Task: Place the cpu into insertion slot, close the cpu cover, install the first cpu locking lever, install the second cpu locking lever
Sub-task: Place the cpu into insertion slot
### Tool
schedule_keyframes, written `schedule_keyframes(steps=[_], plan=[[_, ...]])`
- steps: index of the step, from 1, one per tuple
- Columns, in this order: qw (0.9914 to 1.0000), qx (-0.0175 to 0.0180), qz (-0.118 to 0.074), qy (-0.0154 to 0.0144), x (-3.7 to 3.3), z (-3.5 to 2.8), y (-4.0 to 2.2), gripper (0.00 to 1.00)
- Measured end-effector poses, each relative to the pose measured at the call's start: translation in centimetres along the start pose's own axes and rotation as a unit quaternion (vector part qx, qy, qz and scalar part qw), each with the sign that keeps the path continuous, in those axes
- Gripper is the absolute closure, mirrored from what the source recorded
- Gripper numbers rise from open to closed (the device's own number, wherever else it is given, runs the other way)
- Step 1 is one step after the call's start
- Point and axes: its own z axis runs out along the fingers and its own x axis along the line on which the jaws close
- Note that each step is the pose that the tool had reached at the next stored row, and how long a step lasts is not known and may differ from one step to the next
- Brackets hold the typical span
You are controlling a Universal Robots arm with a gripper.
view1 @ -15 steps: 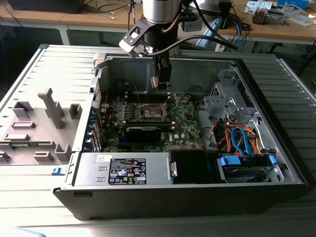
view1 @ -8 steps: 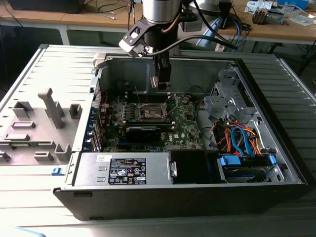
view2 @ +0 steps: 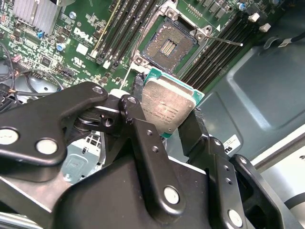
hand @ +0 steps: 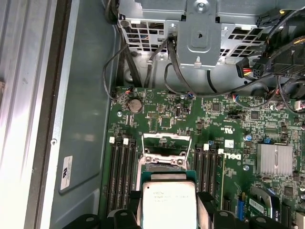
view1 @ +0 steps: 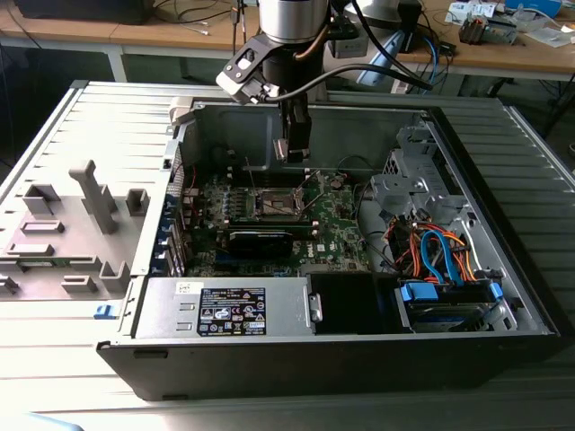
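Toward the exterior view's left, grey holder blocks (view1: 72,224) sit on the ribbed table (view1: 54,126), just beside the open computer case (view1: 503,269). Inside the case, a silver power supply (view1: 225,310) lies along the near edge. The green circuit board (view1: 332,233) takes the middle, and a drive cage (view1: 404,180) with orange and blue cables (view1: 440,256) fills the side on the exterior view's right. The gripper (view1: 292,151) hangs over the board near its far edge, close to the insertion slot (view1: 277,205) but apart from it. A long black card (view1: 260,241) lies just nearer the case's front edge than the slot.

Both wrist views add the grip itself: the black fingers (view2: 193,131) are clamped on opposite edges of the cpu (view2: 167,107), its pale face toward the cameras and its green rim showing. In the second wrist view the slot lies bare with its dark centre uncovered, just past the chip's edge, and a thin lever wire (view2: 228,43) juts from one corner across the memory slots (view2: 119,28). In the first wrist view the cpu cover (hand: 165,139) stands raised at the slot's far side. The chip partly hides the slot, memory slots flank it on both sides, a finned heatsink (hand: 274,160) sits further along the board, and black wires (hand: 167,71) droop from the cage onto the board's edge
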Motion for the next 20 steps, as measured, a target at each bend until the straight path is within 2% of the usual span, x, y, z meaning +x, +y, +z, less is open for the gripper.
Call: schedule_keyframes(steps=[20], plan=[[0.99996, -0.0002, 0.009, -0.0007, 0.00, 0.03, 0.00, 0.45]])
